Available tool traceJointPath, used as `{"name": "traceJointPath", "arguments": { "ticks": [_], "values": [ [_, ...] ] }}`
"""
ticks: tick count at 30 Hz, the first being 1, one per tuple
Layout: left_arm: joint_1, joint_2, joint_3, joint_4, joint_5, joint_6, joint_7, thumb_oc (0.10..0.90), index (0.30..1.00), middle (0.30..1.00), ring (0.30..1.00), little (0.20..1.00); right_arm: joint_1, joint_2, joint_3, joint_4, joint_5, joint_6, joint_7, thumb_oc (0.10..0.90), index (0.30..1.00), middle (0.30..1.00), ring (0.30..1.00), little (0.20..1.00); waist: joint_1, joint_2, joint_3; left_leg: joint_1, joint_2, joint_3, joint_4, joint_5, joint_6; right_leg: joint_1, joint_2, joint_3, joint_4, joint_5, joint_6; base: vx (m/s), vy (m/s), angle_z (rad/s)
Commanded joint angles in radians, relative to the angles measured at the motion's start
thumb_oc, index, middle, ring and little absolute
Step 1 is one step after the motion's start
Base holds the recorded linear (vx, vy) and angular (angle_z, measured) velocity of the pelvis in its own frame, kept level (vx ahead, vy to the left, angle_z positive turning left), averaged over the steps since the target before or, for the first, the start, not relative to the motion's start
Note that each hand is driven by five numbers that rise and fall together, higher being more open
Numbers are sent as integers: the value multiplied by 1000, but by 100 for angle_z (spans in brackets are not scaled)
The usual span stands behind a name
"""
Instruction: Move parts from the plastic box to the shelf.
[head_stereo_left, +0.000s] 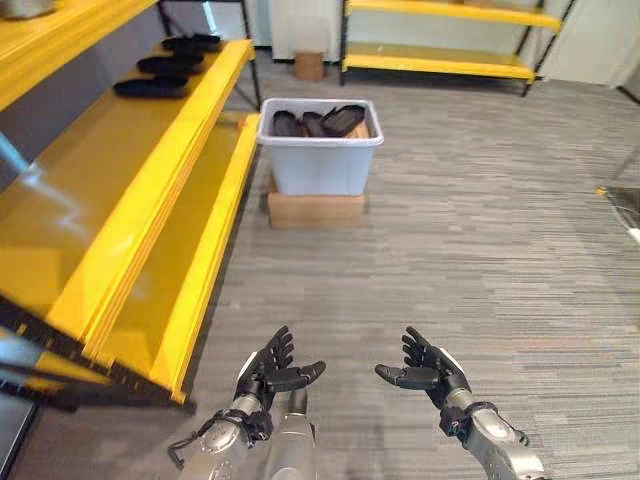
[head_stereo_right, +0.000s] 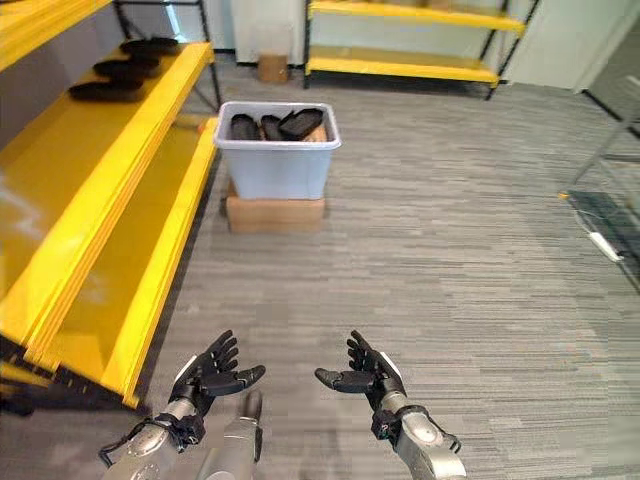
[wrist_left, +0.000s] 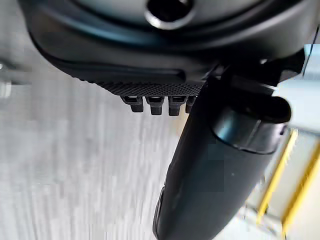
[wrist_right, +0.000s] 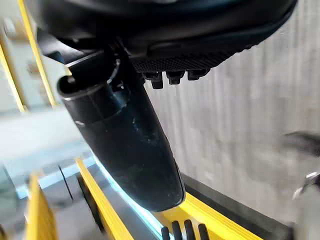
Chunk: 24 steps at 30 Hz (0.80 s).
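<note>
Both hands empty, parts split between box and shelf

Ahead on the grey carpet stands the box (head_stereo_left: 320, 150), pale plastic, set on a low cardboard carton (head_stereo_left: 315, 210) that sticks out a little past its base. Several black parts (head_stereo_left: 320, 122) lie inside, their tops level with the rim. More black parts lie in a row at the far end of the yellow shelf (head_stereo_left: 110, 180), which runs along the robot's left side; three parts on shelf (head_stereo_left: 165, 65) are well apart from the box. No readable writing shows on the box, carton or shelf.

Low in the head views, the left hand (head_stereo_left: 268, 372) and right hand (head_stereo_left: 425, 370) hover over bare floor, palms turned toward each other, fingers spread and relaxed, thumbs pointing inward, holding nothing. The shelf's front edge passes just beside the left hand. Open carpet lies between the hands and the box, and wide to the right. A second yellow rack (head_stereo_left: 440, 40) stands against the far wall, with a small carton (head_stereo_left: 309, 66) beside it.
</note>
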Motion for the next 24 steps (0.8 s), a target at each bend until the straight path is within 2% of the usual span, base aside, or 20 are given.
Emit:
{"name": "traceJointPath", "arguments": {
  "ticks": [1,3,8,10,11,13,15,16,17,18,20,22,24],
  "values": [
    [-78,19,35,-128,-7,-103,-22,900,1000,1000,1000,1000,-59,13,-44,-84,13,-55,32,900,1000,1000,1000,1000,37,-24,-39,74,38,-38,7,-129,-54,-164,-217,10,36,180,83,239,156,-6],
    [-75,19,36,-129,-9,-99,-23,900,1000,1000,1000,1000,-51,17,-49,-84,12,-51,37,900,1000,1000,1000,1000,38,-30,-57,77,26,-26,27,-157,-47,-143,-232,11,2,179,88,232,139,-22],
    [-75,24,33,-131,2,-90,-25,900,1000,1000,1000,1000,-59,17,-49,-97,0,-50,42,900,1000,1000,1000,1000,45,-39,-68,75,0,-16,91,-226,-16,-131,-269,14,12,208,110,182,117,8],
    [-69,31,34,-140,18,-85,-27,900,1000,1000,1000,1000,-58,25,-48,-95,-7,-49,44,900,1000,1000,1000,1000,51,-39,-62,93,-20,-24,97,-244,12,-172,-272,37,119,282,121,127,133,7],
    [-63,34,36,-144,27,-84,-26,900,1000,1000,1000,1000,-56,30,-48,-97,-11,-49,43,900,1000,1000,1000,1000,51,-35,-65,98,-30,-22,87,-242,30,-212,-272,52,207,347,123,93,194,6],
    [-56,36,40,-157,33,-83,-21,900,1000,1000,1000,1000,-60,39,-40,-96,-21,-52,39,900,1000,1000,1000,1000,37,-4,-43,145,-42,-18,58,-250,59,-310,-279,61,387,466,129,100,262,9],
    [-54,41,40,-157,40,-83,-19,900,1000,1000,1000,1000,-55,44,-40,-109,-37,-56,31,900,1000,1000,1000,1000,22,34,-23,205,-45,-6,19,-241,68,-393,-316,19,482,483,133,204,267,9],
    [-49,42,42,-154,45,-81,-20,900,1000,1000,1000,1000,-50,43,-42,-114,-45,-57,29,900,1000,1000,1000,1000,13,41,-18,241,-48,-1,-2,-241,69,-424,-339,-22,476,460,132,198,152,2],
    [-49,42,42,-154,45,-81,-20,900,1000,1000,1000,1000,-50,43,-42,-114,-45,-57,29,900,1000,1000,1000,1000,13,41,-17,242,-49,-2,-2,-240,69,-423,-340,-22,476,459,132,313,22,-7],
    [-44,44,41,-150,32,-83,-29,900,1000,1000,1000,1000,-50,44,-39,-115,-30,-55,32,900,1000,1000,1000,1000,-9,38,-17,286,-56,-15,-22,-244,56,-448,-322,-37,348,425,126,314,-77,-19],
    [-45,42,41,-137,21,-84,-37,900,1000,1000,1000,1000,-56,41,-31,-108,-15,-56,32,900,1000,1000,1000,1000,-24,27,-13,309,-62,-23,-13,-275,41,-467,-322,-37,166,419,125,391,-136,-8],
    [-49,35,41,-128,21,-86,-38,900,1000,1000,1000,1000,-67,30,-29,-100,-14,-53,30,900,1000,1000,1000,1000,-39,12,-14,339,-62,-32,-2,-298,14,-486,-340,-21,-44,450,147,384,-189,21],
    [-49,22,45,-127,22,-88,-35,900,1000,1000,1000,1000,-72,16,-23,-105,-34,-47,33,900,1000,1000,1000,1000,-49,16,-10,397,-37,-38,1,-322,-9,-503,-343,-9,-129,480,169,391,-184,37]
  ]
}}
